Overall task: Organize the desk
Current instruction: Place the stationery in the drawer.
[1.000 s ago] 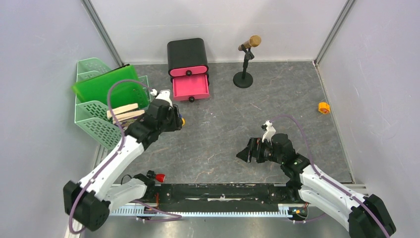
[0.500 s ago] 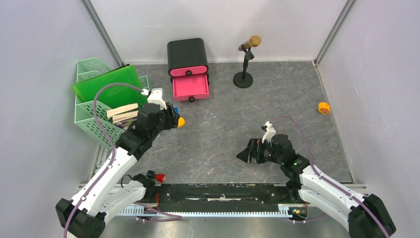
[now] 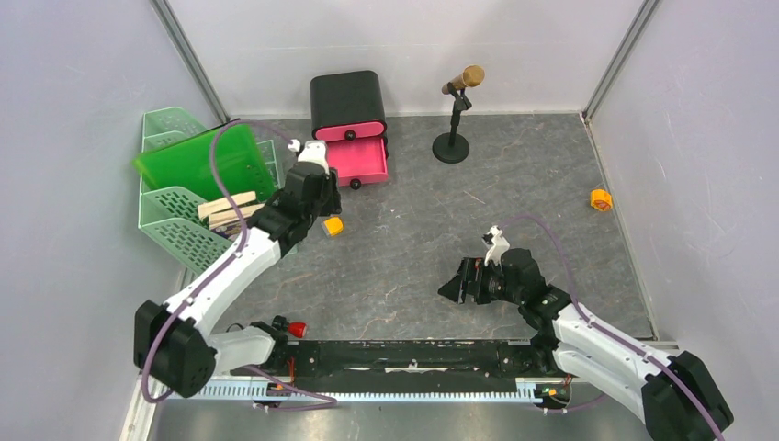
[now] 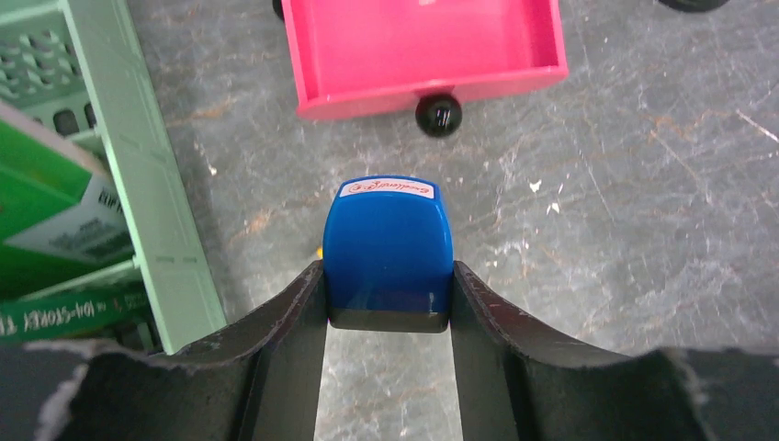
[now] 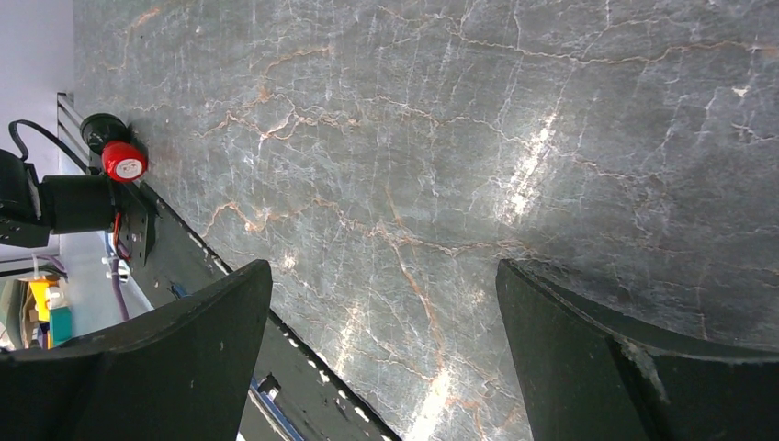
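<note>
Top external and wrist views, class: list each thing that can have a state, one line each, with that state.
Lower pink drawer, open.
Upper pink drawer, shut.
Left claw, shut on the blue block.
Blue block, held over the desk.
Right claw, open, empty.
Microphone, upright on its stand.
</note>
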Robot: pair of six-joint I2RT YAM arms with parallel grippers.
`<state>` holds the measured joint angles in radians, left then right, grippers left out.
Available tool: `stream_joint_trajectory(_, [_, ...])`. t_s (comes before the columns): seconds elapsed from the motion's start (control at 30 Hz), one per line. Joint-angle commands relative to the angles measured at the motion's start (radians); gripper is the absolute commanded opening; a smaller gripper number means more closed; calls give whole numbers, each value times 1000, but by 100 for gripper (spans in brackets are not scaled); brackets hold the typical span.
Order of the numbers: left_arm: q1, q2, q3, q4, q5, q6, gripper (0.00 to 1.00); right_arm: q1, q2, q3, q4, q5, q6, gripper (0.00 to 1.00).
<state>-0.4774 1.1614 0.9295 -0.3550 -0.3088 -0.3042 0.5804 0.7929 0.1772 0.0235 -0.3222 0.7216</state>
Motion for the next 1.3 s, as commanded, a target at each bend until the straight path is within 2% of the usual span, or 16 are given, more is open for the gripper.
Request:
stream_joint_trajectory(0.0, [15,112,123,106,-46,69,2,-2,19,-9,48,-11,-2,98])
stream_joint_trajectory(0.4, [82,482,437,88,-36,119,2,-3,90,-7,73,-32,-9,98])
stream_joint_trajectory(0.6, [120,632,568,18,-36,96,2,-2,117,-8,82,-41,-12,98])
stream_joint_trajectory(0.77, [141,692,588,-14,-41,72,2,-3,141,-5,91,-51,-13,98])
stream_joint_trajectory(1.03, [148,707,563,-21,-40,70,3,-3,157,-2,98,-61,-17,98])
stream_joint_trajectory(1.1, [150,705,563,-23,-38,71,5,-2,158,-4,98,-61,-16,98])
stream_joint_trajectory(1.17, [150,704,564,-24,-33,71,12,-3,157,-3,96,-61,-16,98])
stream_joint_trajectory(1.23, [150,703,565,-22,-18,73,21,-3,155,-4,98,-60,-15,98])
stream_joint_trajectory(1.27, [151,702,567,-22,-11,73,30,-3,154,-4,97,-60,-14,98])
